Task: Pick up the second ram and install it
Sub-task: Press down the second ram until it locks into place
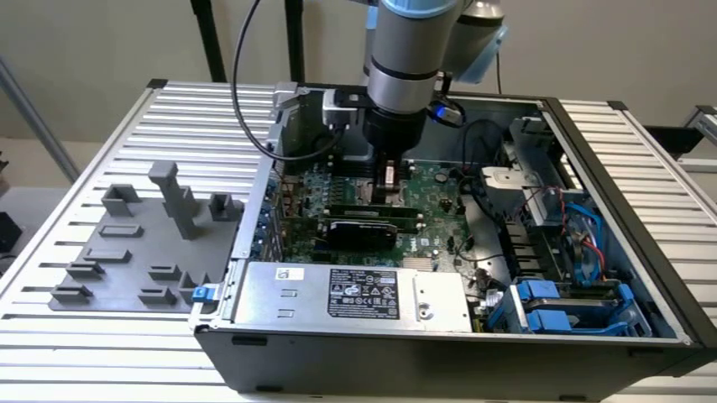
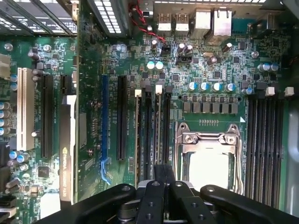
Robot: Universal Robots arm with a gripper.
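Observation:
My gripper (image 1: 388, 186) reaches down into the open computer case (image 1: 627, 336), over the motherboard (image 1: 431, 189). Its two black fingers (image 2: 169, 175) stand close together above the memory slots beside the square CPU socket (image 2: 208, 158). The second ram (image 2: 159, 130) appears edge-on as a thin strip running out from between the fingers along one slot, with a white latch (image 2: 159, 88) at its far end. The gripper looks shut on it. How deep it sits in the slot I cannot tell. A neighbouring slot holds another thin stick (image 2: 139, 135).
A black-topped card (image 1: 358, 228) lies across the motherboard just in front of the gripper. The silver power supply (image 1: 348, 294) fills the case's front. Cables and blue drive bays (image 1: 560, 311) crowd the exterior view's right. A grey tray (image 1: 123, 252) with upright blocks lies outside the case, on the exterior view's left.

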